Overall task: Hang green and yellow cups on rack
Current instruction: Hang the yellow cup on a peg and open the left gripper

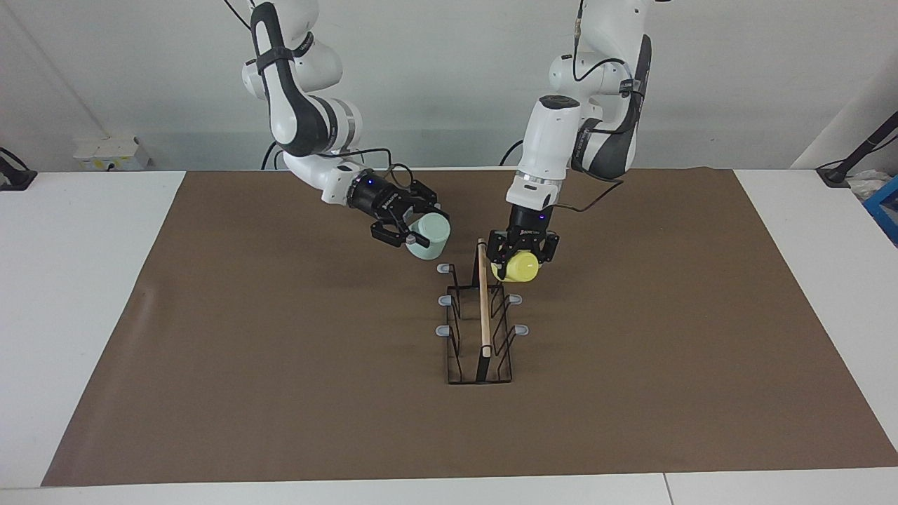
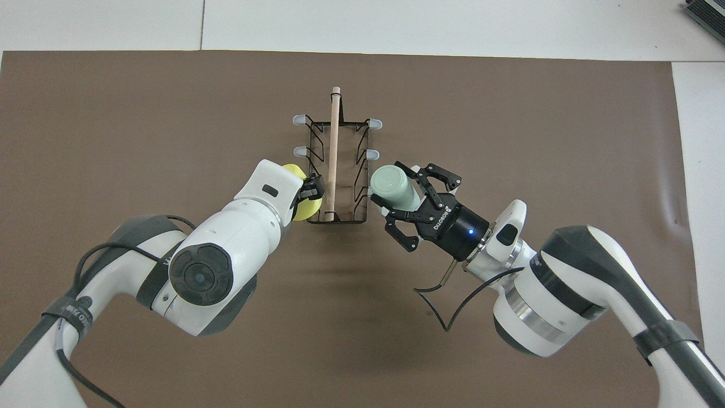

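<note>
The rack (image 1: 483, 308) stands mid-table, its wooden dowel running away from the robots; it also shows in the overhead view (image 2: 334, 147). My left gripper (image 1: 523, 261) is opening around the yellow cup (image 1: 521, 268), at the rack's robot-side end on the left arm's side. The cup covers the nearest prong there; I cannot tell whether it touches. In the overhead view the left wrist hides most of that gripper (image 2: 310, 190) and the yellow cup (image 2: 293, 170). My right gripper (image 1: 419, 231) is shut on the green cup (image 1: 433, 236), tilted, just above the nearest prong on the right arm's side (image 1: 443, 268), apart from it. The green cup (image 2: 391, 186) and right gripper (image 2: 401, 191) show overhead.
A brown mat (image 1: 280, 351) covers the white table (image 1: 84, 280). Four other grey-tipped prongs stick out of the rack's sides, such as one (image 1: 520, 329). A white box (image 1: 105, 154) sits at the robots' edge, a blue object (image 1: 885, 207) at the left arm's end.
</note>
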### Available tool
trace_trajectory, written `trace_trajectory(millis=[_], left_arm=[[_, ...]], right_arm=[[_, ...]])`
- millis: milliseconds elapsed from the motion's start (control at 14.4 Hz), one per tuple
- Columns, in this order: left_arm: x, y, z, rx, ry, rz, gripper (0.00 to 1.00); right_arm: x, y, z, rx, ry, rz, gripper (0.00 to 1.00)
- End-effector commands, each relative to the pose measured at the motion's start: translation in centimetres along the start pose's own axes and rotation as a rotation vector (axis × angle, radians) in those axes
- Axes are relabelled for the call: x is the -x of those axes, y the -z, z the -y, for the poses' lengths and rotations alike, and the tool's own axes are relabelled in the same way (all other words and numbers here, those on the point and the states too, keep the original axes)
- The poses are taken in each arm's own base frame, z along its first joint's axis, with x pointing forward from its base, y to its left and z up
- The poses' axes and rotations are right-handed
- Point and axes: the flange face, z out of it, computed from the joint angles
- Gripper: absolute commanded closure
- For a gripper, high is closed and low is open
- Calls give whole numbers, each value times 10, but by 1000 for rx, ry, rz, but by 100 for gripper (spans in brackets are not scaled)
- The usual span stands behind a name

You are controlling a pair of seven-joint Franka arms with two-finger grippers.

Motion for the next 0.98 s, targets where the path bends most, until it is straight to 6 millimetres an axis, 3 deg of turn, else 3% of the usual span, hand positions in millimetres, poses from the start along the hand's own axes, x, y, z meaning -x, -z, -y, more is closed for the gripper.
trace_trajectory(millis=[0, 279, 418, 488, 697, 906], left_arm=[[0, 13, -8, -73, -14, 25, 0], [-22, 32, -15, -198, -20, 90, 0], [-36, 43, -9, -249, -136, 142, 0], [-43, 49, -3, -268, -181, 172, 0], [-77, 74, 40, -247, -231, 232, 0], [-109, 106, 102, -189, -291, 320, 0]], right_arm=[[6, -16, 4, 22, -1, -18, 100], [0, -23, 1, 26, 0, -31, 100], [2, -29, 1, 41, -25, -42, 100], [6, -35, 12, 44, -55, -49, 100], [25, -47, 19, 40, -57, -63, 100], [30, -46, 18, 42, -54, -50, 100]])
